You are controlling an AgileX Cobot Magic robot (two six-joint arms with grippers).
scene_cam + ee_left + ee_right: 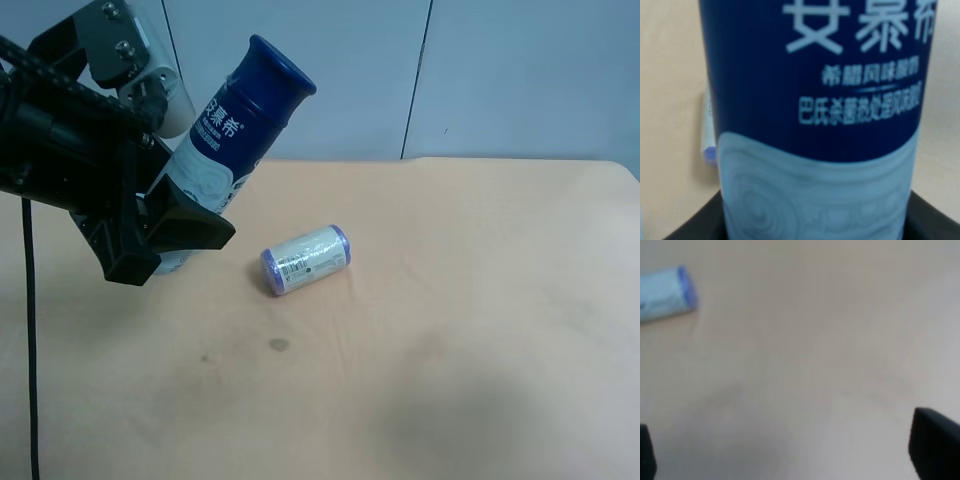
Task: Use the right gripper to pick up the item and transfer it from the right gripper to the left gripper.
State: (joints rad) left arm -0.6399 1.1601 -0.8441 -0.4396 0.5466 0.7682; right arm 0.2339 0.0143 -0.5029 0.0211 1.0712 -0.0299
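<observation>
The item, a slim bottle (250,100) with a dark navy top and a white and pale-blue lower part, is held tilted above the table's back left. The arm at the exterior high view's left is my left arm. Its black gripper (178,232) is shut on the bottle's lower end. In the left wrist view the bottle (815,100) fills the picture between the black fingers (935,222). My right gripper (790,455) is open and empty over bare table, with only its two fingertips showing. It is out of the exterior high view.
A short cream roll with purple ends (305,260) lies on its side on the beige table (470,300), right of the left gripper. It also shows in the right wrist view (665,292). A small dark stain (278,345) marks the table.
</observation>
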